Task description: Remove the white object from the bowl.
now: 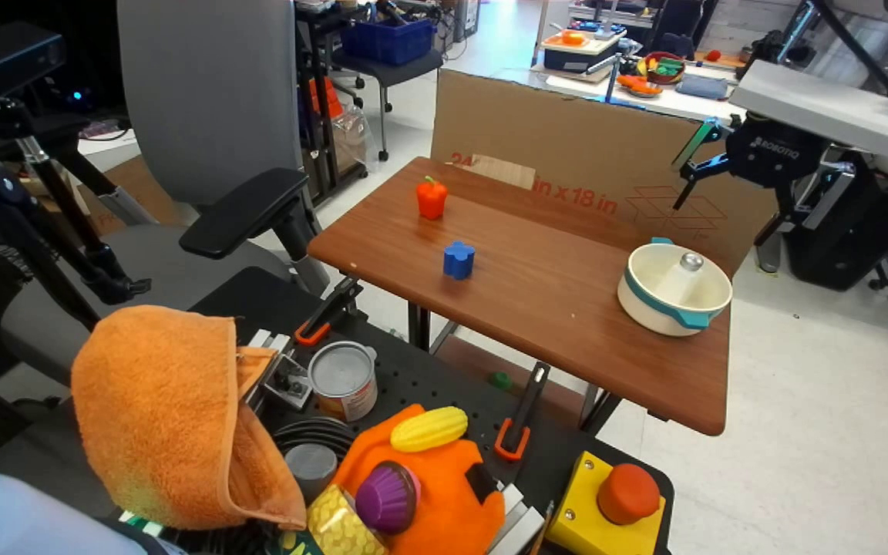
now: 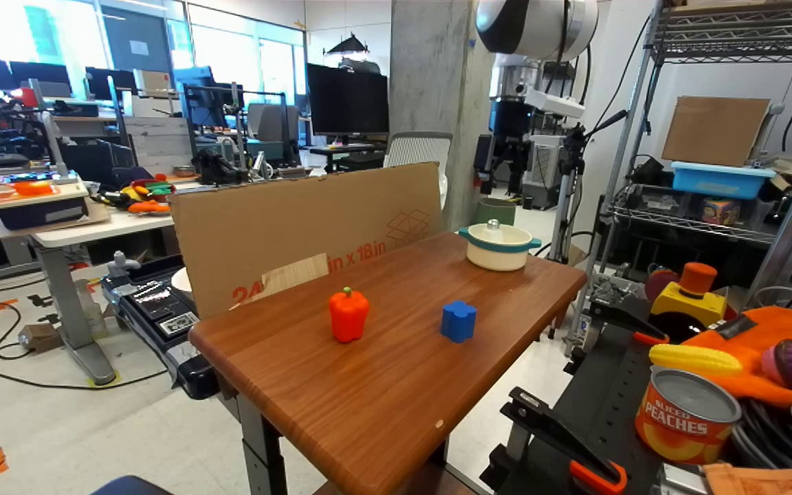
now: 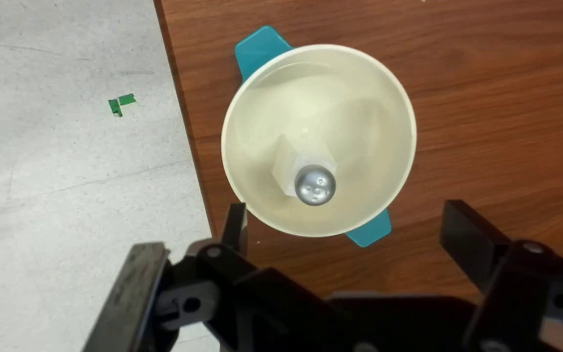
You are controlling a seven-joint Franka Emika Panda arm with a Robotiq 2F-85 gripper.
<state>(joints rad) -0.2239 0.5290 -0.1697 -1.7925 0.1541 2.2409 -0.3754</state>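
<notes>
In an exterior view, a cream two-handled bowl (image 1: 648, 314) with a teal band sits by the right-hand short edge of a wood-grain tabletop (image 1: 552, 308), holding a salt shaker (image 1: 678, 284). Above the far right corner hangs the robot's hand (image 1: 718, 224), fingers spread wide, presumably to straddle the shaker. A red bell pepper (image 1: 432, 200) toward the far left corner and a blue flower-shaped block (image 1: 459, 262) nearer the front long edge stand well apart, perhaps to leave room.

In an exterior view, the shaker's silver cap (image 2: 493, 224) pokes above the bowl's rim, which should offer something to grip. A cardboard sheet (image 2: 293, 223) stands along a long edge, perhaps a screen.

In the wrist view, the shaker is inside the bowl, just in from the tabletop's edge; the hand grips nothing. The shaker is white and faceted, its rounded cap dotted with small holes. Whether it leans is hard to tell.
</notes>
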